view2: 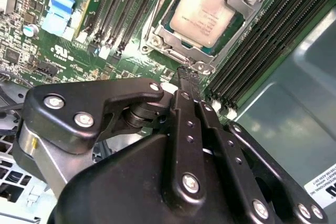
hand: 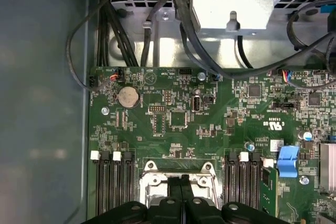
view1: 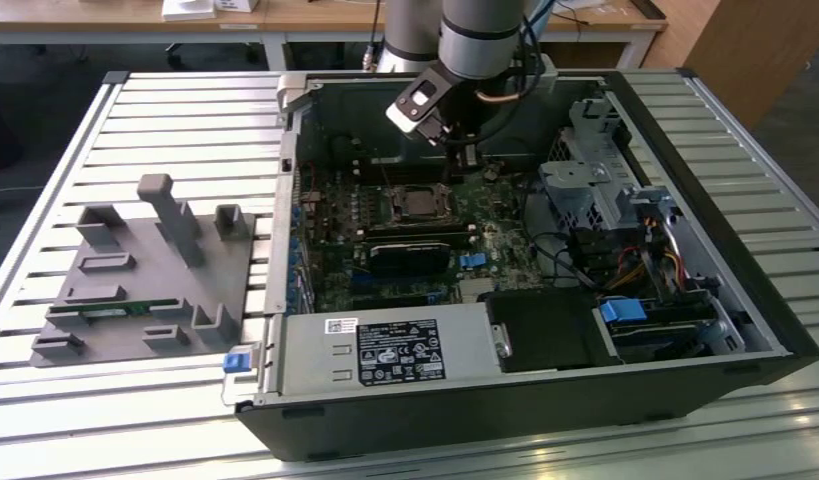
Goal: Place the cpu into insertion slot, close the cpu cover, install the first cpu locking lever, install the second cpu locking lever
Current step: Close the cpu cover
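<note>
We see the arm (view1: 479,35) as a round tube in silver grey with a darker band, and black cables (view1: 519,88) run beside it. On its wrist sits a small dark block with a white face (view1: 419,104). The gripper (view2: 187,72) is matte black – flat link bars with rounded ends, joined by silver screws (view2: 190,183). Its two fingers (view2: 184,109) are slim bars, each with a row of small holes.
</note>
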Available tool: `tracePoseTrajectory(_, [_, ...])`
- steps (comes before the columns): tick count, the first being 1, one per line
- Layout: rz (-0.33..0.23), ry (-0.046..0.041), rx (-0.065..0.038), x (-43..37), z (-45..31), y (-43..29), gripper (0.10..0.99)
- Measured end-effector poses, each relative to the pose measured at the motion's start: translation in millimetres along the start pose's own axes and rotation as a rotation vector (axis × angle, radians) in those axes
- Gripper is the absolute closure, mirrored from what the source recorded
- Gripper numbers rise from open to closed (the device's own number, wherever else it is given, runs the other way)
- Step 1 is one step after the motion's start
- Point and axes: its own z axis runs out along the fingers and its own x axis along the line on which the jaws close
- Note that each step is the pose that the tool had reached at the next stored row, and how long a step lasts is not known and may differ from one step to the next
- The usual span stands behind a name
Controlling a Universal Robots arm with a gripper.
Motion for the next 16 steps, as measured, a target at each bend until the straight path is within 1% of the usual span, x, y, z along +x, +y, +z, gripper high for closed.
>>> tracePoseTrajectory(16, [0.0, -0.0001, 0.0, -0.2, 0.1, -5.7, 0.969])
